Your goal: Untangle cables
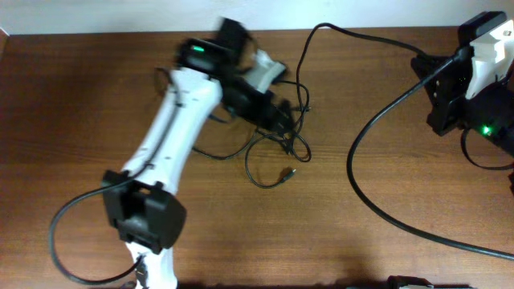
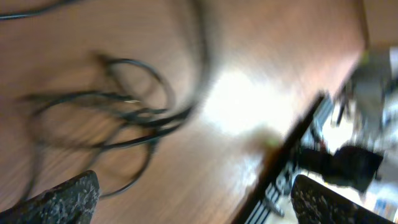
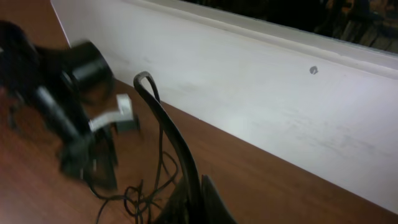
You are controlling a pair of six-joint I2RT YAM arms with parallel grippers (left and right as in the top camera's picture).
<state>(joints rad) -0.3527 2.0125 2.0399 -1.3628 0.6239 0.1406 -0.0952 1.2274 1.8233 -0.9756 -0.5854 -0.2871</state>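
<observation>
The left gripper has its fingers spread wide. The tangled cables lie just ahead of them, near the far edge's middle. The right gripper is shut.

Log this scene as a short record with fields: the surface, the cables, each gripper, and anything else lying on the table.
surface: brown wooden table
tangle: thin black cables in a loose knot at the far middle, one plug end trailing toward the near side
left gripper: open, nothing between its fingers, the cables just ahead of it
right gripper: at the far right edge, apart from the tangle; shut
other: thick arm cable curving across the right half
image quality: left wrist view blurred
</observation>
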